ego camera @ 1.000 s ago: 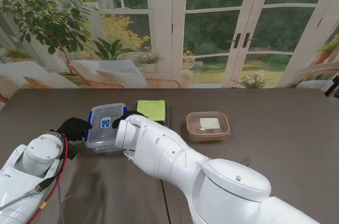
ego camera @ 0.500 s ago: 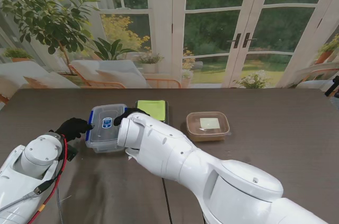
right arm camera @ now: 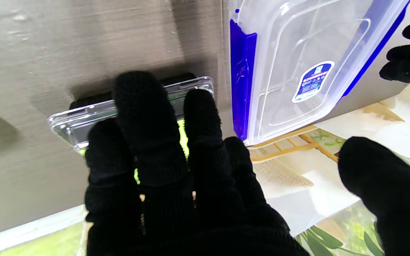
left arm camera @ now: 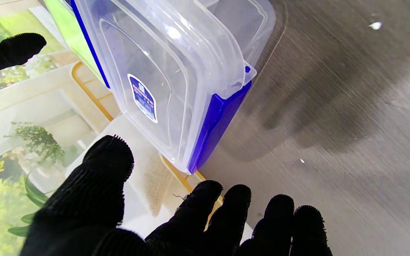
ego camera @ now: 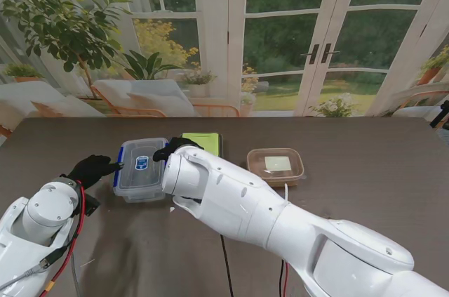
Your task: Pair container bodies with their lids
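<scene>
Clear-lidded black container (ego camera: 204, 142) half hidden behind right hand (ego camera: 172, 148); contents unclear

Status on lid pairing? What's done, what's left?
Done: the clear blue-latched container has its lid on; the brown container looks lidded too. In hand: nothing; the left hand and right hand are open beside it. Left: the clear-lidded black container, whose seating I cannot judge.

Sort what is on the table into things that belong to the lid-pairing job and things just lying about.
Job:
clear container with blue clips, lid on
clear-lidded black container
brown container, lid on

Lying about:
white scrap on the table
</scene>
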Motion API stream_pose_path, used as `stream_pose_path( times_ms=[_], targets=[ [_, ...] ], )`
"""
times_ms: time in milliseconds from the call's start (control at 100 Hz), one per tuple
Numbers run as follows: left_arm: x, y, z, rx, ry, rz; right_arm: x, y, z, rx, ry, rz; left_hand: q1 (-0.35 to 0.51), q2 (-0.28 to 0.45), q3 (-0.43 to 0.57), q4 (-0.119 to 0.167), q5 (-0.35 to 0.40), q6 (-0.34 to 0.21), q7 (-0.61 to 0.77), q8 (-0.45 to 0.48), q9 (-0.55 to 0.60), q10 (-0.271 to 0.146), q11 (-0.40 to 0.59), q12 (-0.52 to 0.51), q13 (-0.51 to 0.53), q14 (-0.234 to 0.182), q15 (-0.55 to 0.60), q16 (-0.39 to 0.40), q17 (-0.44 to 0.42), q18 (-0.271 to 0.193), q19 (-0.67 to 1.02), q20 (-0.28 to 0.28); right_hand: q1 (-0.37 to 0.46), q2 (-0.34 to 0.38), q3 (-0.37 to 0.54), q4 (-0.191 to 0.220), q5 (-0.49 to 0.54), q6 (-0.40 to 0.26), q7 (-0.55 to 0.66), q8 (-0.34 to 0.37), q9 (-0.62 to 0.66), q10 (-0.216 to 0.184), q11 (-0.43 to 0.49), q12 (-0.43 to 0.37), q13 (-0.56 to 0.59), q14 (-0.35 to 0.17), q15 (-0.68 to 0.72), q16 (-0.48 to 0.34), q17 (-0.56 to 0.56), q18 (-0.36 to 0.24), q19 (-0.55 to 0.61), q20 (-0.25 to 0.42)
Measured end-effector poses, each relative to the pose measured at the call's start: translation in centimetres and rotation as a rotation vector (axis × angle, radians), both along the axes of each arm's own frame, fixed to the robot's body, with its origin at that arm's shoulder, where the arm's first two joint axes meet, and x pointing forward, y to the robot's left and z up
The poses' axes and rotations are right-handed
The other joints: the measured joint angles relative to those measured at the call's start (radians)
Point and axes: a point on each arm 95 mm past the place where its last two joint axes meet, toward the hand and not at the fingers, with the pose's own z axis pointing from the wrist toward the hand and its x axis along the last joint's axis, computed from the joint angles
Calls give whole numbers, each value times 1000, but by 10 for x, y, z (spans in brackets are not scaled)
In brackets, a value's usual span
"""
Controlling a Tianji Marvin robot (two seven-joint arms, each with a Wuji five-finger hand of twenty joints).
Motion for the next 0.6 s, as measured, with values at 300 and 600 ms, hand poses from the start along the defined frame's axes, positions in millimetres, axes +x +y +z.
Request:
stream_pose_path(
  times_ms=[300,600],
  targets=[
    [-20,-8,13,52,-103,9,-16,-16,9,72,-39,8,0,0,-7,0,-3,-3,0,-1,-14,-3,-2,-5,-3,-13,-11,-14,23,-15,-74,5,0,0,0,0,13,-36,-9,0,-1,0,0,0,0,0,-18,0,0,0,0,0],
    [-31,-33,24,140,-234,-111,-38,-40,11,147,-101,27,0,0,12,0,31,-10,2,0,22,-20,8,0,7,-37,3,15,49,-40,-74,32,0,0,1,0,34,-61,-14,0,-16,0,-2,0,-1,0,-40,0,0,0,0,0]
  ],
)
